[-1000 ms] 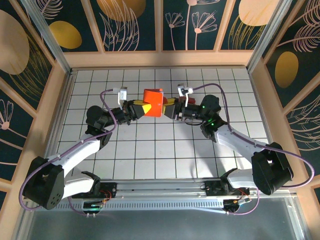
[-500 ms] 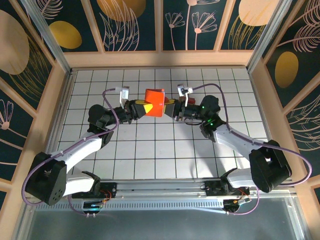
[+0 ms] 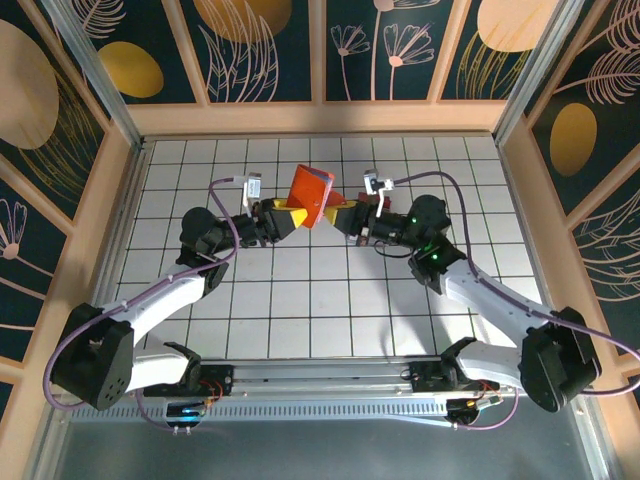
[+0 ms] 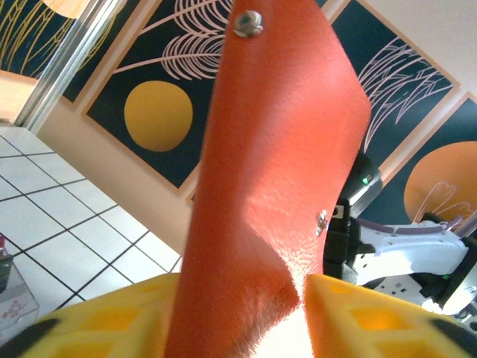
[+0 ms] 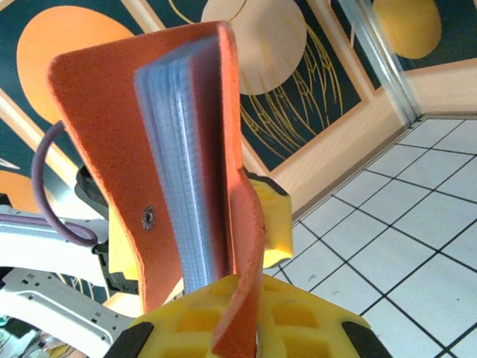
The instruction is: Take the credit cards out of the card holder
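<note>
**Mia:** What is the right gripper (image 5: 240, 319) doing?

**Tom:** It is squeezing tight. Its yellow fingers (image 5: 305, 321) are pinching one orange flap of the card holder (image 5: 97, 112) near its bottom edge.

**Mia:** And the left gripper (image 4: 246, 321)?

**Tom:** Its fingers are standing apart. The other flap is sitting between them. Light is showing through beside one pad (image 4: 373, 321), so it is not squeezing.

**Mia:** Where is the card holder?

**Tom:** It is hanging between the two grippers, over the white tiles, toward the back of the table (image 3: 300, 300). It is standing partly open like a book, and blue-grey layers (image 5: 179, 149) are peeking out inside.

**Mia:** Are the cards coming out?

**Tom:** I am not seeing any card out. I cannot tell which layers are cards and which are pockets.

**Mia:** So which step is this?

**Tom:** I am guessing it is the opening step. One gripper is holding the holder, and the other has loose fingers, ready to grip it again.

**Mia:** What is the next move needing?

**Tom:** The left fingers need to close on the holder again and take hold of it. The right gripper has to hold firm until then so the holder is not slipping, and then let go.
</note>
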Tool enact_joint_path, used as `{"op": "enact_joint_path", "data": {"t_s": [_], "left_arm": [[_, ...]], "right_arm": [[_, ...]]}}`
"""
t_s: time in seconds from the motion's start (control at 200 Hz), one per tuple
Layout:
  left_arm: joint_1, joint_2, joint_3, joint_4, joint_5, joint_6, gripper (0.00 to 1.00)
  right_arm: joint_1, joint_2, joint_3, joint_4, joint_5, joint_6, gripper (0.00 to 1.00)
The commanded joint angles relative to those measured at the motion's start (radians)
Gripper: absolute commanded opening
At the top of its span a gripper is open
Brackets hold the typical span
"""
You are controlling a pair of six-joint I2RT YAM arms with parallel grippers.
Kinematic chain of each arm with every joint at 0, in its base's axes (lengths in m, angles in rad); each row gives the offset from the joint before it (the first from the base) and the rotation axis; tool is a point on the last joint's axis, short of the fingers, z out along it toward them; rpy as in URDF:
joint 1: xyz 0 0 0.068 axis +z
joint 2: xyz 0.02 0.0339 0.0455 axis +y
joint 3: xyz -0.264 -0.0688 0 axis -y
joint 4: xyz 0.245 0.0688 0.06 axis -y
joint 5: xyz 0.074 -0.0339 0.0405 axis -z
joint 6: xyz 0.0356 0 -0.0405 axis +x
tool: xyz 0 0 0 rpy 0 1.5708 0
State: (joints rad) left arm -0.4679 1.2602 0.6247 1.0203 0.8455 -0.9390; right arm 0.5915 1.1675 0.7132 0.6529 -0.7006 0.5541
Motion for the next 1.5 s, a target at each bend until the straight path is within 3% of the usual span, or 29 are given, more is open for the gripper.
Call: {"op": "enact_joint_path", "data": {"t_s": [0.0, 0.145, 0.275, 0.45, 0.816, 1.286, 1.496], "left_arm": [[-0.005, 0.019, 0.023, 0.017, -0.005, 0.005, 0.61], [-0.005, 0.028, 0.033, 0.017, -0.013, 0.009, 0.84], [-0.005, 0.014, 0.042, -0.037, -0.041, 0.060, 0.99], [-0.005, -0.007, 0.048, -0.131, -0.106, 0.165, 0.99], [-0.005, 0.019, 0.065, -0.184, -0.188, 0.217, 0.99], [-0.005, 0.047, 0.113, -0.280, -0.172, 0.308, 0.99], [-0.005, 0.023, 0.102, -0.293, -0.184, 0.320, 0.91]], "right_arm": [[0.029, -0.029, 0.043, -0.132, 0.121, -0.067, 0.00], [0.084, -0.017, 0.123, -0.320, 0.261, -0.119, 0.00], [0.104, -0.008, 0.165, -0.429, 0.334, -0.120, 0.00], [0.117, -0.021, 0.179, -0.484, 0.371, -0.145, 0.00], [0.139, 0.024, 0.279, -0.584, 0.399, -0.202, 0.00], [0.200, 0.090, 0.437, -0.816, 0.523, -0.275, 0.00], [0.200, 0.078, 0.425, -0.798, 0.549, -0.276, 0.00]]}}
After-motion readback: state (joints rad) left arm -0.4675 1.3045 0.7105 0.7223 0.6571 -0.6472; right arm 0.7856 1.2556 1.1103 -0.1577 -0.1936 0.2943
